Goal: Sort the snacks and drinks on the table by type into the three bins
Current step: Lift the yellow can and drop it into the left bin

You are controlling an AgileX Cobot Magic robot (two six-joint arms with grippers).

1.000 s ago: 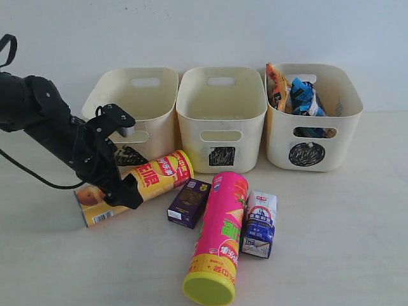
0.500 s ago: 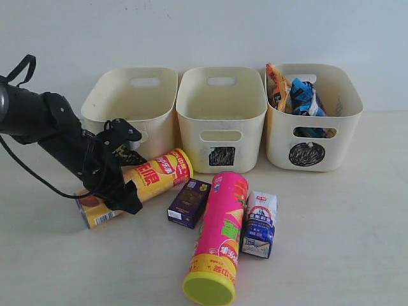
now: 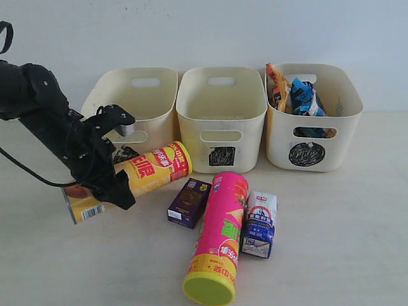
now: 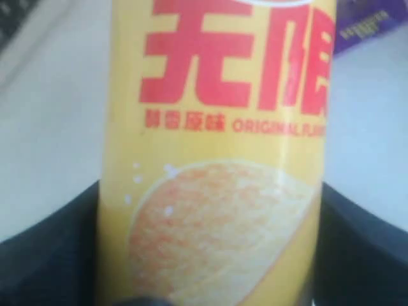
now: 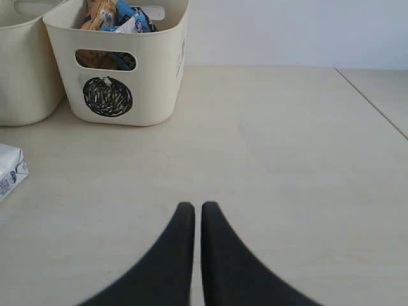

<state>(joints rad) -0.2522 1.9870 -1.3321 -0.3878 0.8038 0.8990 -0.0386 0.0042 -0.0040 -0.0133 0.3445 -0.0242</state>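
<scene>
Lying nearest: pink tube (image 3: pixel 222 236) on its side on the desk (image 3: pixel 344 255), lid end toward the camera. The blue carton (image 3: pixel 260 223) is close against its right and the purple box (image 3: pixel 189 203) just beside its left. No hand is on any of them.
Right hand: (image 5: pixel 192 210) closed on nothing, jaws pressed together, over bare desk well right of the items. It does not appear in the exterior view.
Left hand: (image 3: pixel 113 186) clamped across the yellow tube (image 3: pixel 153 169), gripping toward the barcode end. The wrist view shows the tube filling the space between the jaws.
Tube axis: runs near-left to far-right. The barcode end is low and nearer; the red end is higher and points at the gap between the first two bins. Contact with the desk cannot be told; the tube appears held at a tilt.
Bins: a row at the back. The triangle bin (image 3: pixel 159 124) is directly behind the left hand, its mark partly hidden by the tube. The square bin (image 3: pixel 191 127) is next right. The circle bin (image 3: pixel 344 137), far right, holds bags (image 3: pixel 299 95).
Deciding relation: judged, the tube lies across the front of the triangle bin with its long axis oblique to the rim. The nearest opening is up and back from the left hand, and that arm is much the nearer. The tube probably needs raising above the rim and turning so its length goes in.
Risk: judged, the off-centre grip may let the long end sag or clip a wall.
</scene>
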